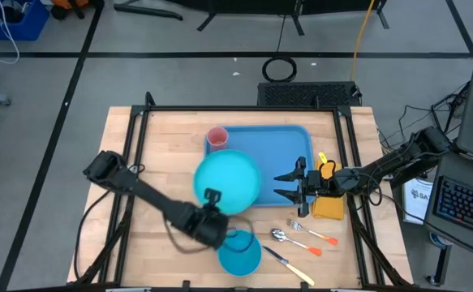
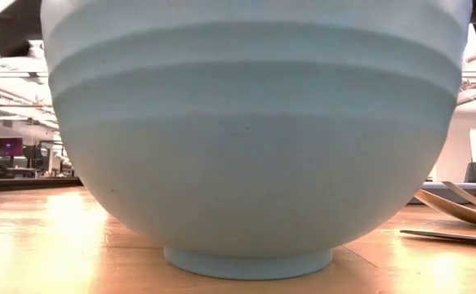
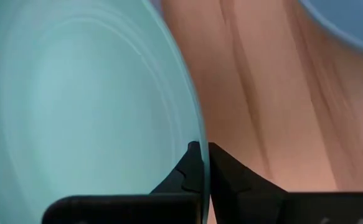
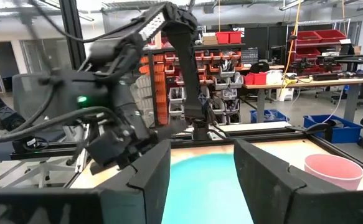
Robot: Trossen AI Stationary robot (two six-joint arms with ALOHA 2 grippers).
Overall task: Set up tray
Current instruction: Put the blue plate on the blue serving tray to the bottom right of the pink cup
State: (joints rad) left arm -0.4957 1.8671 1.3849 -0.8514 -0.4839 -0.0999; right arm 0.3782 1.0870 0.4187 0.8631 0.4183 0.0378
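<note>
The blue tray (image 1: 281, 150) lies flat at the middle of the table. The round turquoise plate (image 1: 226, 180) sits over the tray's near-left corner, and my left gripper (image 1: 212, 197) is shut on its near rim. My right gripper (image 1: 289, 185) is open and hovers over the tray's right part; its fingers point at the plate (image 4: 201, 171) and touch nothing. A pink cup (image 1: 217, 136) stands at the tray's far-left corner. A blue bowl (image 1: 240, 253) stands on its foot (image 2: 248, 263) near the table's near edge. My left gripper pinches the plate's rim (image 3: 198, 127) between its two fingers (image 3: 231, 177), one on the plate's upper face and one beneath it. It comes from the table's left side. Whether the plate touches the tray or is lifted clear, I cannot tell.
A folded yellow cloth lies at the tray's near-right corner beside my right gripper. A fork (image 1: 311, 232), a spoon (image 1: 293, 241) and a yellow-handled knife (image 1: 289, 264) lie on the wood to the bowl's right. The table's left strip (image 1: 151, 154) is bare wood.
</note>
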